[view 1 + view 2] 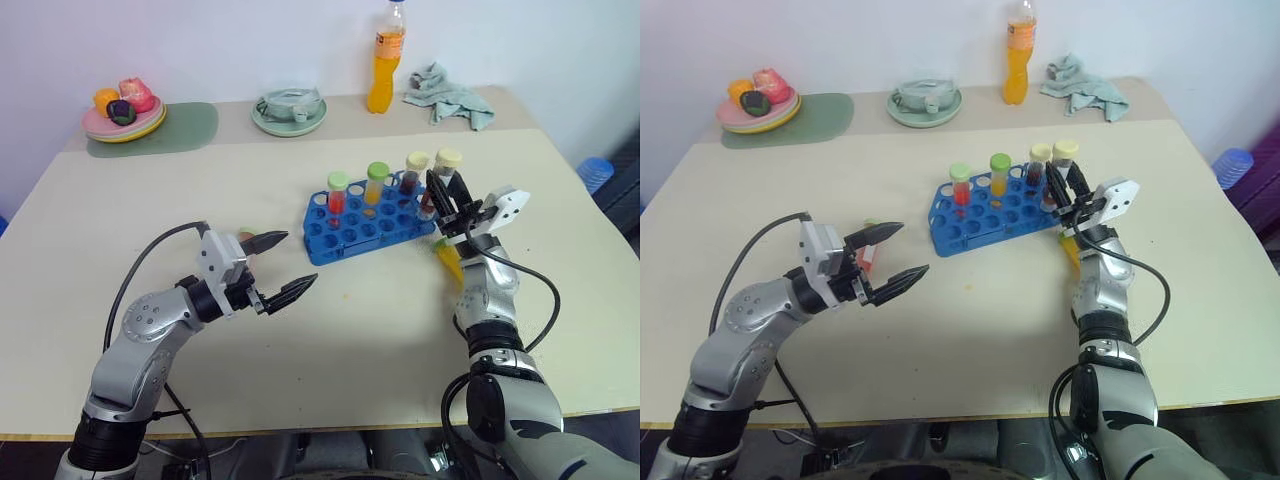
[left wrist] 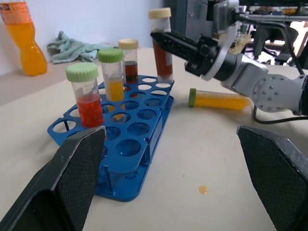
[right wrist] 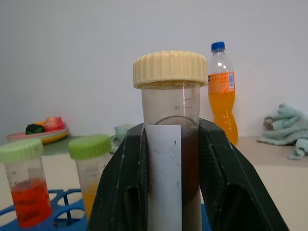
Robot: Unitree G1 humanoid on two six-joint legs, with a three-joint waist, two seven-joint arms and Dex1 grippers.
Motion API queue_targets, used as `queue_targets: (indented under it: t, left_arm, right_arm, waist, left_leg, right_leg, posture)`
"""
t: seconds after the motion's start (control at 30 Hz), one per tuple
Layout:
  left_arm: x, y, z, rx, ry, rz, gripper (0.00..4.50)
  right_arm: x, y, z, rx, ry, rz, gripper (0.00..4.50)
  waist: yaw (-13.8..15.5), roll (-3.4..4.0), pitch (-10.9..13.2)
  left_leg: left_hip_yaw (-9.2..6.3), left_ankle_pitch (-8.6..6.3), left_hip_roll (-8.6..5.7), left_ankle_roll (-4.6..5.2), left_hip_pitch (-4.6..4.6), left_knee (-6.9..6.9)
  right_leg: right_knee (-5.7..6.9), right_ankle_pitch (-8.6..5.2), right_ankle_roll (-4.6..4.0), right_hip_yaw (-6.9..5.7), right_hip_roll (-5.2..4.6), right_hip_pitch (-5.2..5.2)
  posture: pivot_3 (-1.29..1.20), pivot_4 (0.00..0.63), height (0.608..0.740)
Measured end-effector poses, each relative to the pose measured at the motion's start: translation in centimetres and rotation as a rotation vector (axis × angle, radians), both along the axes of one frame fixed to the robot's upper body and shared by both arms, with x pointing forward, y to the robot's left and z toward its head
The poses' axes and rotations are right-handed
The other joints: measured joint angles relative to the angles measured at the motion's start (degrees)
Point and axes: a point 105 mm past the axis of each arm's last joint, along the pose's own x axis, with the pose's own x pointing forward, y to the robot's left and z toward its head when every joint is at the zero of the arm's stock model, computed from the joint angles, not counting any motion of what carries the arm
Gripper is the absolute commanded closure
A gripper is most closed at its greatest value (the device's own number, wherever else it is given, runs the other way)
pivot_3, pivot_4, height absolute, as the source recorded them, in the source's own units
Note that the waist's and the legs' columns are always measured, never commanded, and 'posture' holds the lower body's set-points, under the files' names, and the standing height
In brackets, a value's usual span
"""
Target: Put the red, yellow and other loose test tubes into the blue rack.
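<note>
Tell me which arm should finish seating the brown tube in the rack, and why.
Right. The right gripper is shut on the cream-capped brown tube, holding it upright at the blue rack's far corner. The left gripper is open, empty and short of the rack.

Glossy blue plastic is seen in the rack (image 2: 126,139). Clear smooth plastic with ribbed caps is shown by the tubes (image 2: 88,95). A matt table (image 1: 330,330) and crumpled cloth (image 1: 447,94) are seen.
</note>
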Motion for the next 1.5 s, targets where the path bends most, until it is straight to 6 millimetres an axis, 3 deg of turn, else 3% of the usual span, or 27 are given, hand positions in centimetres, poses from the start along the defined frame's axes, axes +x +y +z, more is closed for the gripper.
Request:
queue_targets:
  t: [0.4,0.6,0.77,1.03,1.5]
  left_arm:
    - [0.2,-0.3,0.4,-0.006,-0.005,-0.001,0.0]
    - [0.2,-0.4,0.5,-0.009,-0.004,0.001,0.0]
    - [0.2,-0.5,0.7,-0.009,-0.011,-0.001,0.0]
    - [0.2,-0.5,0.7,-0.004,-0.001,0.0,0.0]
    - [0.4,-0.9,1.8,0.003,0.003,-0.013,0.0]
  right_arm:
    - [0.1,-1.4,1.8,0.049,0.078,-0.073,3.71]
    - [-0.1,0.4,3.5,0.078,0.02,-0.131,3.71]
    - [0.1,2.0,2.3,0.089,0.044,-0.249,3.71]
    - [-0.1,2.2,2.2,0.082,0.019,-0.419,3.71]
    - [-0.3,3.7,1.7,0.084,0.021,-0.429,3.71]
  waist:
    - [0.09,0.0,0.01]
    - [0.03,0.0,0.01]
    - [0.09,0.01,0.01]
    - [0.02,0.01,0.01]
    - [0.03,0.01,0.01]
  left_leg:
    - [0.0,-0.01,0.0,-0.01,-0.02,-0.07]
    - [0.0,0.03,0.02,-0.01,-0.05,-0.15]
    - [0.0,0.03,0.01,-0.04,-0.05,-0.14]
    - [0.0,0.03,0.01,-0.06,-0.04,-0.15]
    - [0.0,0.06,0.02,-0.06,-0.04,-0.17]
  right_leg:
    - [-0.01,-0.03,-0.04,0.02,-0.08,-0.03]
    - [0.01,-0.05,-0.07,0.02,-0.05,-0.04]
    - [0.02,-0.04,-0.07,0.01,0.03,-0.12]
    - [0.02,-0.05,-0.07,0.0,0.07,-0.18]
    - [0.03,-0.05,-0.08,-0.01,0.11,-0.18]
  posture:
    - [0.0,0.15,0.739]
    - [0.0,0.15,0.739]
    - [0.0,0.15,0.739]
    - [0.0,0.15,0.739]
    - [0.0,0.15,0.739]
